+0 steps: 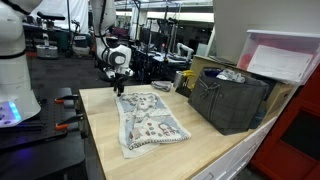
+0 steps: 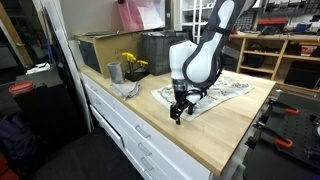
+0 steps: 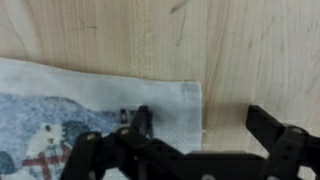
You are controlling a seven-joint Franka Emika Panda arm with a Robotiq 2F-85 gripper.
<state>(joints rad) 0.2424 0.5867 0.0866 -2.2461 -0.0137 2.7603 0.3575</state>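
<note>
A printed towel (image 1: 150, 120) with snowman pictures lies flat on the wooden table (image 1: 215, 150); it also shows in another exterior view (image 2: 218, 93). My gripper (image 3: 203, 128) hangs just above one corner of the towel (image 3: 185, 100), jaws open. One finger (image 3: 141, 124) is over the cloth, the other finger (image 3: 265, 125) over bare wood, so the towel's side edge runs between them. Nothing is held. In both exterior views the gripper (image 1: 117, 91) (image 2: 179, 112) points straight down close to the tabletop.
A black crate (image 1: 232, 100) stands on the table beyond the towel, with a brown box (image 1: 285, 58) behind it. A grey cup (image 2: 114, 72), yellow flowers (image 2: 132, 63) and a crumpled cloth (image 2: 128, 89) sit near the crate. The table's front edge (image 2: 150, 118) is near the gripper.
</note>
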